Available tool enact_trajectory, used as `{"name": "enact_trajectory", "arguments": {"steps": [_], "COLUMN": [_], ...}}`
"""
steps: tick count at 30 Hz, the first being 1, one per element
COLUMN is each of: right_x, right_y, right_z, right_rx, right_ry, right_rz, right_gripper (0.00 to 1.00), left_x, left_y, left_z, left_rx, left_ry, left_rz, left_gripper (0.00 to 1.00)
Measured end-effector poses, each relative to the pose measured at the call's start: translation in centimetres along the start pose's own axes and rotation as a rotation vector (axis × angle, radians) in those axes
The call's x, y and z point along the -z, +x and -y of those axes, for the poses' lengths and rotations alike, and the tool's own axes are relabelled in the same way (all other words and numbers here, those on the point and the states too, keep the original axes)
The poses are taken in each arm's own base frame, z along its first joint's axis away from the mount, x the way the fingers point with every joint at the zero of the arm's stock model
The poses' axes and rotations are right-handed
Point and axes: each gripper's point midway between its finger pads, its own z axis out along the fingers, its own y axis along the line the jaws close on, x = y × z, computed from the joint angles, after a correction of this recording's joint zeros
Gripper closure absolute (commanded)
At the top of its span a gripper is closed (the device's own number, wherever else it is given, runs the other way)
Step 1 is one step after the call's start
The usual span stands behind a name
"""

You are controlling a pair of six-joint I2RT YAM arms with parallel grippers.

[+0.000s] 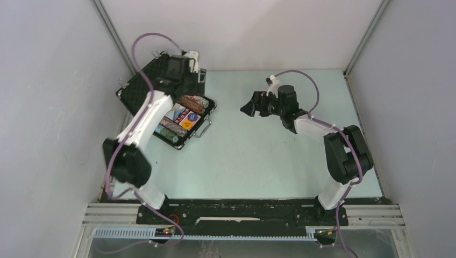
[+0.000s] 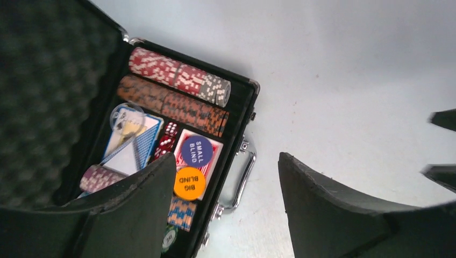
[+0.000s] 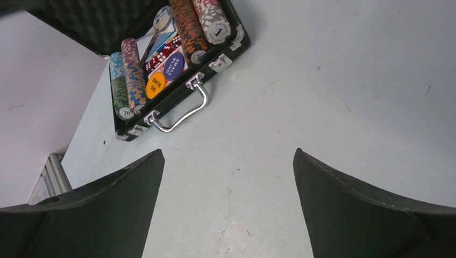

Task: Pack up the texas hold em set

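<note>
The black case (image 1: 211,108) of the texas hold em set lies open at the table's far left, its foam-lined lid (image 2: 48,97) tipped back. Inside are rows of poker chips (image 2: 177,75), card decks (image 2: 134,142), red dice (image 2: 166,141), a blue "small blind" button (image 2: 196,150) and an orange "big blind" button (image 2: 189,183). My left gripper (image 2: 227,157) hangs open above the case's handle (image 2: 241,177), with nothing between its fingers. My right gripper (image 3: 228,151) is open over bare table, to the right of the case (image 3: 177,105).
White walls close in the table on the left, back and right. The case sits close to the left wall. The right gripper (image 1: 248,107) hovers mid-table, and its black tips (image 2: 441,146) show at the right edge of the left wrist view.
</note>
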Motion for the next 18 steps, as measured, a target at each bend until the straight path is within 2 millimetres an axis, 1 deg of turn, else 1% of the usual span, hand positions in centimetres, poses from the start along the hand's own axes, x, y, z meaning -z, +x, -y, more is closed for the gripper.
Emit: {"name": "enact_trajectory", "arguments": {"steps": [3, 6, 7, 9, 12, 16, 18], "right_x": [-0.1, -0.4, -0.4, -0.5, -0.5, -0.5, -0.5], "right_y": [0.4, 0.8, 0.9, 1.2, 1.4, 1.4, 1.3], "right_z": [-0.2, 0.2, 0.3, 0.5, 0.5, 0.5, 0.7], "right_rx": [0.000, -0.010, -0.013, -0.018, -0.022, -0.023, -0.027], "right_ry": [-0.004, 0.006, 0.008, 0.012, 0.014, 0.016, 0.019], "right_rz": [-0.010, -0.027, -0.032, -0.040, -0.047, -0.048, -0.049], "right_gripper": [0.00, 0.00, 0.00, 0.00, 0.00, 0.00, 0.00], "left_x": [5.7, 9.6, 10.5, 11.4, 11.8, 11.5, 11.0], "left_y": [-1.4, -2.7, -3.0, -3.2, -3.1, -3.5, -4.1], "left_z": [-0.9, -2.0, -2.6, -4.1, -7.3, -12.2, -14.3], "left_rx": [0.053, 0.107, 0.125, 0.164, 0.243, 0.366, 0.406], "left_ry": [-0.021, -0.036, -0.048, -0.093, -0.189, -0.311, -0.362], "left_rz": [0.126, 0.230, 0.254, 0.287, 0.312, 0.347, 0.355], "left_gripper": [0.24, 0.24, 0.23, 0.22, 0.21, 0.19, 0.17]}}
